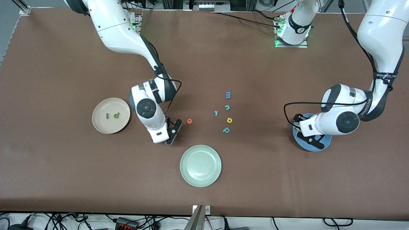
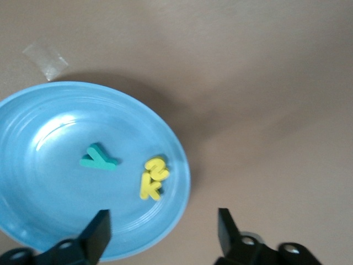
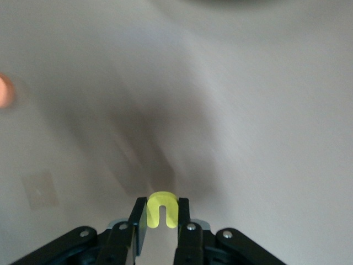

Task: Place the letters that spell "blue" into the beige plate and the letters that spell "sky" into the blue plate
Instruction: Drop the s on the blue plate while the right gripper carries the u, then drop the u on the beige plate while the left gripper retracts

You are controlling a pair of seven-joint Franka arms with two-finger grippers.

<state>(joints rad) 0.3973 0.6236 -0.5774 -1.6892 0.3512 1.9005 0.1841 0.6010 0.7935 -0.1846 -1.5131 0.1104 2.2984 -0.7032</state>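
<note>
My right gripper point(image 3: 161, 207) is shut on the yellow "u" point(image 3: 162, 212). It hangs over bare table point(image 1: 174, 128) between the beige plate point(image 1: 102, 124) and the orange "e" point(image 1: 189, 121). The green "l" point(image 1: 107, 116) and green "p" point(image 1: 116, 115) lie in the beige plate. My left gripper point(image 2: 164, 232) stands open with nothing in it above the rim of the blue plate point(image 2: 49, 165), which sits at the left arm's end of the table point(image 1: 300, 144). In that plate lie the teal "y" point(image 2: 98, 158), the yellow "s" point(image 2: 156, 168) and the yellow "k" point(image 2: 150, 187).
A pale green plate point(image 1: 200, 165) sits nearer the front camera, mid-table. Loose letters lie in the middle: a blue "m" point(image 1: 227, 95), teal "c" point(image 1: 227, 107), small teal "l" point(image 1: 216, 113), yellow "a" point(image 1: 229, 120) and a teal bowl-and-stem letter point(image 1: 226, 130).
</note>
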